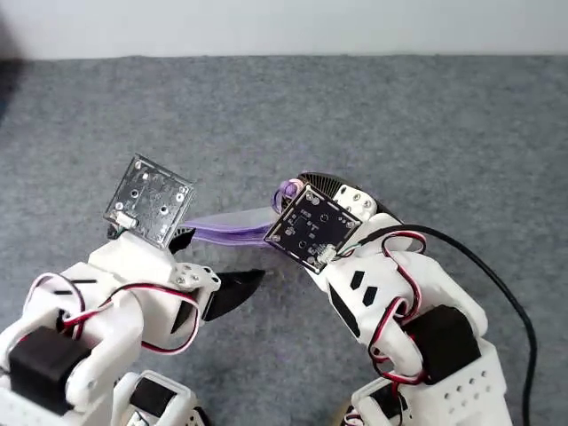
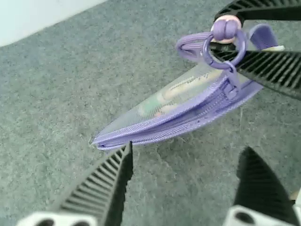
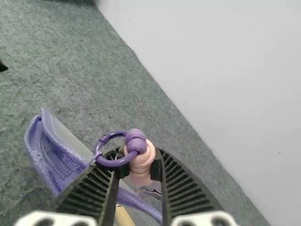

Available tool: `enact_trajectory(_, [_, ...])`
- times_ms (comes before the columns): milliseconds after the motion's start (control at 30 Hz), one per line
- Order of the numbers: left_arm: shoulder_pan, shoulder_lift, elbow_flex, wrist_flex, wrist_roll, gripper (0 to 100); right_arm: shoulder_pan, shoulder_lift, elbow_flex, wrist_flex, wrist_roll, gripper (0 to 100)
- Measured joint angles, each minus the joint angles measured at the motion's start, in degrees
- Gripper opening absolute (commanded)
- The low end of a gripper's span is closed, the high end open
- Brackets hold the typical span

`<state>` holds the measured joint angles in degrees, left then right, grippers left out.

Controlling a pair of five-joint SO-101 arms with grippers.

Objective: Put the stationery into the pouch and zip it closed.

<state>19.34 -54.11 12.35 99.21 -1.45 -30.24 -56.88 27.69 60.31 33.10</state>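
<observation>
Two arms bend in over a gray mat point(image 1: 426, 124) in the high view. The left arm point(image 1: 124, 293) and the right arm point(image 1: 408, 302) lean toward each other. A purple pouch point(image 1: 232, 226) hangs in the air between them. The left gripper point(image 1: 213, 262) sits by one end of the pouch. It is spread wide and holds nothing.

The left wrist view looks along the pouch. Through its clear side you can see stationery point(image 2: 164, 96) inside. The zip point(image 2: 188, 123) looks shut from the pointed tip up to the slider. That tip lies close to one finger of the left gripper. At the far end, the right gripper point(image 2: 223, 35) is pinched tight on the charm that hangs from the zip's purple ring point(image 2: 206, 47).

The right wrist view shows that pinch up close. Both black fingers point(image 3: 89, 188) press a pink bead point(image 3: 141, 162), and the ring pokes out to the side. Behind is a white wall point(image 3: 225, 70).
</observation>
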Motion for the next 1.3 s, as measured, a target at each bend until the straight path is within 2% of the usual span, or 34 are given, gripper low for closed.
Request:
enact_trajectory(200, [0.0, 6.9, 0.0, -4.9, 0.0, 36, 0.0, 0.0, 0.0, 0.0, 0.0, 0.7])
enact_trajectory(567, [8.2, 15.7, 0.1, -7.2, 0.0, 35, 0.0, 0.0, 0.0, 0.0, 0.0, 0.7])
enact_trajectory(800, [8.4, 20.4, 0.1, -7.6, 0.0, 19, 1.2, 0.0, 0.0, 0.0, 0.0, 0.7])
enact_trajectory(1100, [8.9, 20.4, 0.1, -7.8, 0.0, 6, 4.5, 0.0, -0.1, -0.3, 0.0, 0.7])
enact_trajectory(1300, [8.9, 20.6, 0.7, -11.4, 1.1, 10, 5.1, 0.0, 0.0, -0.4, 0.0, 0.7])
